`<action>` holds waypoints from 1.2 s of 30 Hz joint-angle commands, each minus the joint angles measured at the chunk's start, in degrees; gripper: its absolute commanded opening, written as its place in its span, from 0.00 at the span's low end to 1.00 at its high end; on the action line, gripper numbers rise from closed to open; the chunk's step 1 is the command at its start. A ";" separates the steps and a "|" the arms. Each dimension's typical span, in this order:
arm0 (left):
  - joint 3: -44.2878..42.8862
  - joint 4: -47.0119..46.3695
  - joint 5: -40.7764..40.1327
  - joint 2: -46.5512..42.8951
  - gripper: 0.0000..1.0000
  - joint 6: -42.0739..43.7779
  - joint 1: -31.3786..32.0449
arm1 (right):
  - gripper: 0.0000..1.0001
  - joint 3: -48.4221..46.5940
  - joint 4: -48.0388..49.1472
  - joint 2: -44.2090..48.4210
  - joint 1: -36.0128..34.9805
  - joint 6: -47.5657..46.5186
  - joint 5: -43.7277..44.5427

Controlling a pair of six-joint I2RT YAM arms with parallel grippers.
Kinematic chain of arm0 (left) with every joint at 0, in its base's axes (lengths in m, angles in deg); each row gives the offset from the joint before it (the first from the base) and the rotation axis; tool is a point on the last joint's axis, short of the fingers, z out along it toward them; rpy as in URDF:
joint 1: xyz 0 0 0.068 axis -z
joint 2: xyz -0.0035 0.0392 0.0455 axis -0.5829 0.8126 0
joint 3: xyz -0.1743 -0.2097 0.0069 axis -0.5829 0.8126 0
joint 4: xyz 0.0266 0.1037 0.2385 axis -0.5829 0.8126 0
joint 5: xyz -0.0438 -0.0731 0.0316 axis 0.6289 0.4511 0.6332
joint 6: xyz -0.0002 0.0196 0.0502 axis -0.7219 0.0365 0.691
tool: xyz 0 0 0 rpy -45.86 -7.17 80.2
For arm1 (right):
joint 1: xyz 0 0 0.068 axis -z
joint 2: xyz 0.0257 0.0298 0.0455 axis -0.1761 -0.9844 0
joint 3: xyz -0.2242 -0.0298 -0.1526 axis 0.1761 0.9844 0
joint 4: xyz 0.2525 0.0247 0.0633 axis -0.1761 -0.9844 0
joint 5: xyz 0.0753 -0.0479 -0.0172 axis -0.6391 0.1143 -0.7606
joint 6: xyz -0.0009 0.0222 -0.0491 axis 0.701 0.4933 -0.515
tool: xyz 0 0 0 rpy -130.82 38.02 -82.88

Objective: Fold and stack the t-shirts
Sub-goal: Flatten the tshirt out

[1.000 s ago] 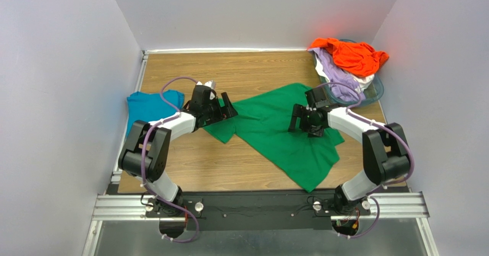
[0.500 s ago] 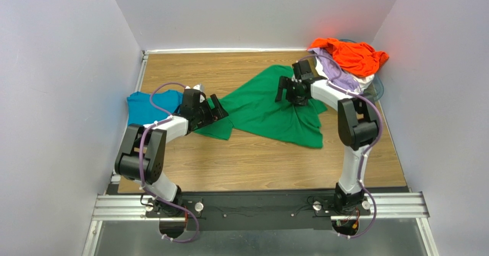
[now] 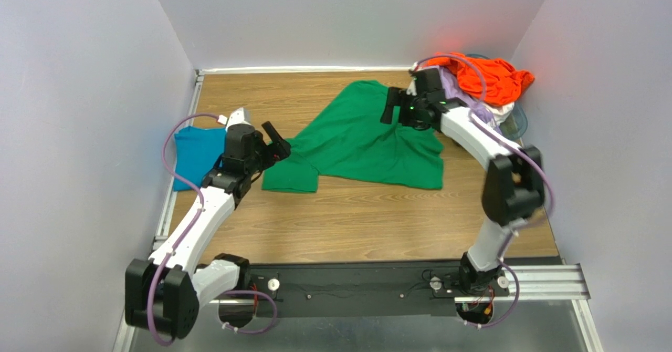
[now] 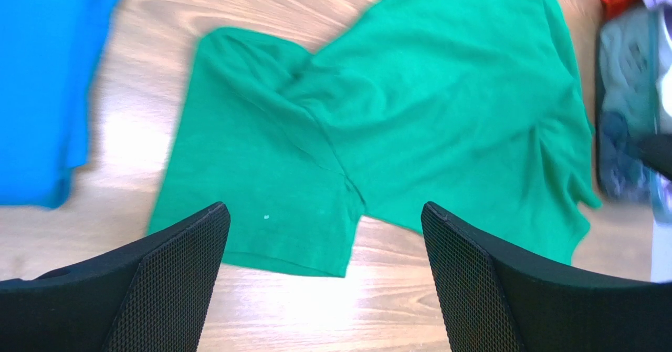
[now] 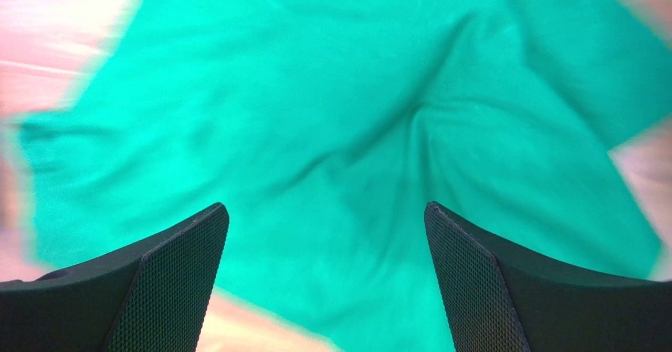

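A bright green t-shirt (image 3: 359,143) lies spread and creased on the wooden table; it also shows in the left wrist view (image 4: 410,123) and the right wrist view (image 5: 331,139). My left gripper (image 3: 274,141) is open and empty, just left of its near sleeve (image 3: 290,177). My right gripper (image 3: 398,106) is open and empty over the shirt's far right part. A teal-blue t-shirt (image 3: 193,151) lies folded at the left edge. Orange (image 3: 481,74), lavender (image 3: 465,104) and white shirts are heaped in the basket at the back right.
The clear bluish plastic basket (image 3: 517,119) stands in the back right corner against the wall. Grey walls close in the table on the left, back and right. Bare wood (image 3: 355,226) lies in front of the green shirt.
The right gripper dragged the green shirt toward the back and now stands open over it. The left arm drew back left off the sleeve. The shirt lies flatter and farther back.
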 commanded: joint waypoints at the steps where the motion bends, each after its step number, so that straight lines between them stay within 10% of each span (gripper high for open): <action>1: 1.71 7.92 -6.90 -1.16 0.98 -3.01 0.00 | 1.00 6.24 -0.15 16.36 -0.17 2.94 4.30; 15: 10.77 1.77 -8.74 5.43 0.94 -8.37 -5.10 | 1.00 36.31 -0.68 53.75 -0.08 11.83 10.47; 36: 7.61 -3.94 -2.78 20.64 0.51 -3.98 -5.72 | 1.00 37.81 -1.82 52.28 -0.08 11.30 11.52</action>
